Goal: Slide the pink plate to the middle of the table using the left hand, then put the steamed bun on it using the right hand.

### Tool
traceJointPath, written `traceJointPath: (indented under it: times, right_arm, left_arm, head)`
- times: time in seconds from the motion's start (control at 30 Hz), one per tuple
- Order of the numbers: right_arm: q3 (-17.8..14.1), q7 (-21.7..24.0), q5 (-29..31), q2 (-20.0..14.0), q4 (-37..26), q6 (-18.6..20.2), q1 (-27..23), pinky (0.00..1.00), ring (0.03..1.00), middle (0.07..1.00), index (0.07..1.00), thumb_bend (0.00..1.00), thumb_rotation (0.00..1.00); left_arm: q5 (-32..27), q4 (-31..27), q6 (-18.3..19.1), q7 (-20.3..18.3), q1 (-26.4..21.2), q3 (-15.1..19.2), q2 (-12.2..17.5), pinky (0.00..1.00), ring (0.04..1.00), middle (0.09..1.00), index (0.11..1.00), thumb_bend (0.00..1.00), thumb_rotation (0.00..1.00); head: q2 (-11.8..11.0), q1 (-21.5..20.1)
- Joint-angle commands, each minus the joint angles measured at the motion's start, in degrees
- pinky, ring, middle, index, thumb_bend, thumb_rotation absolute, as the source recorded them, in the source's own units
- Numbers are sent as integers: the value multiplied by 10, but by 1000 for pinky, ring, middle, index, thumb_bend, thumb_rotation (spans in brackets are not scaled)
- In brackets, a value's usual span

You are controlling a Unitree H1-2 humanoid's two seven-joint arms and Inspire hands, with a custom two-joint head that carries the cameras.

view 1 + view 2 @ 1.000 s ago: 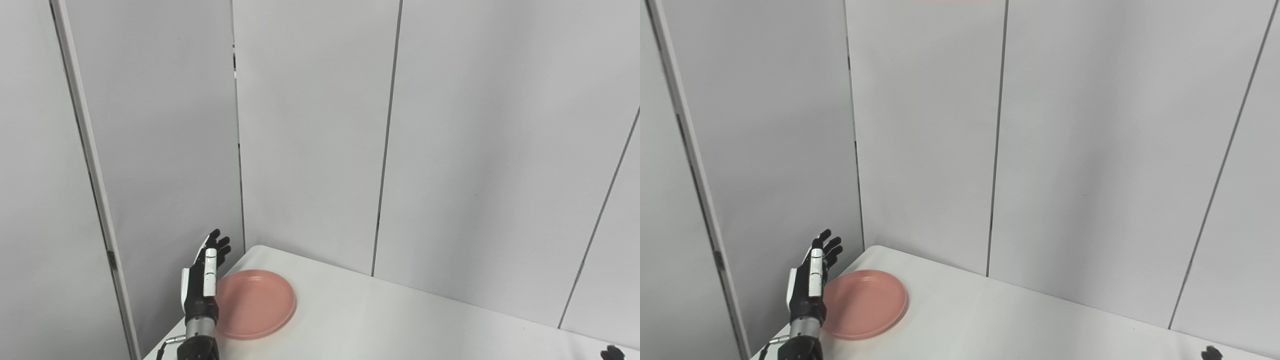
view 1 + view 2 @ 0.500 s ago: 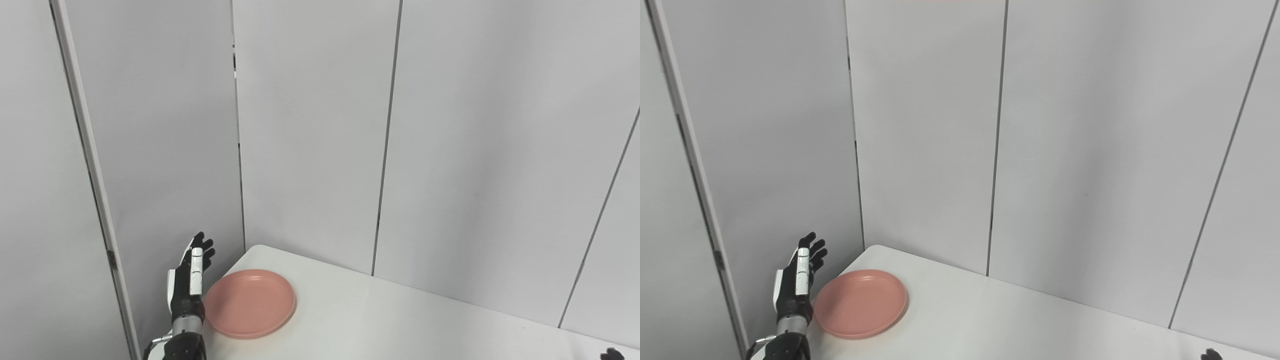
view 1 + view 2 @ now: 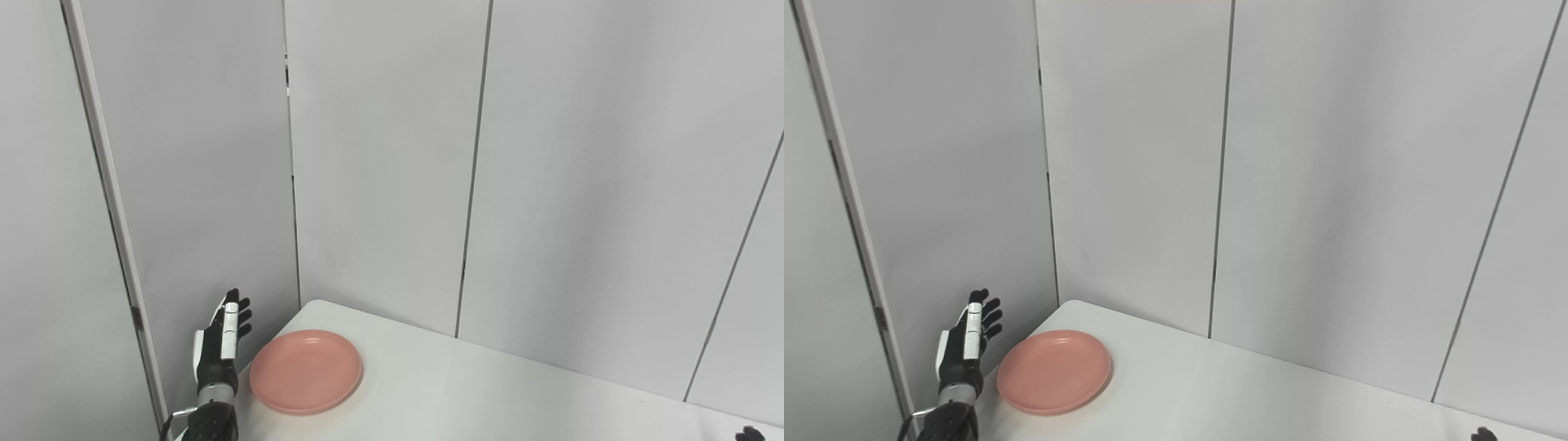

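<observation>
The pink plate (image 3: 306, 370) lies flat near the far left corner of the white table (image 3: 490, 398). My left hand (image 3: 219, 343) is raised upright just left of the plate, beyond the table's left edge, fingers apart and holding nothing. It does not touch the plate. It also shows in the right eye view (image 3: 964, 343). Only a dark tip of my right hand (image 3: 750, 433) shows at the bottom right corner; its state is hidden. No steamed bun is in view.
Grey wall panels (image 3: 380, 159) stand close behind the table and along its left side. The table's left edge runs right beside my left hand.
My left hand has moved left, off the plate's left rim to beyond the table edge. The plate has stayed in place. The right hand has not moved.
</observation>
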Motion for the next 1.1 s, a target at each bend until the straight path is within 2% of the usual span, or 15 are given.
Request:
traceJointPath:
  times: [0.0,0.17,0.3,0.7,1.07]
  right_arm:
    - [1,0,4,6,26,-3,30,1000,1000,1000,1000,50,1000]
    - [0,0,7,8,25,0,30,1000,1000,1000,1000,53,1000]
    - [1,-2,4,8,25,-2,30,1000,1000,1000,1000,51,1000]
    - [0,-5,0,7,22,0,31,1000,1000,1000,1000,53,1000]
    - [1,-2,7,10,17,3,31,1000,1000,1000,1000,58,1000]
  left_arm:
    - [-4,-5,7,-15,-16,-1,22,844,857,859,873,894,1000]
    - [-14,-3,32,-36,-15,-3,23,842,854,851,858,915,1000]
    - [-26,-6,51,-59,-12,-6,23,910,880,867,873,908,1000]
    - [-46,10,49,-114,-12,-14,20,858,852,839,843,908,1000]
    - [-54,4,49,-123,-14,-19,17,858,849,836,842,904,1000]
  head:
    - [0,-1]
    - [0,-1]
    - [0,-1]
    - [0,-1]
    - [2,-4]
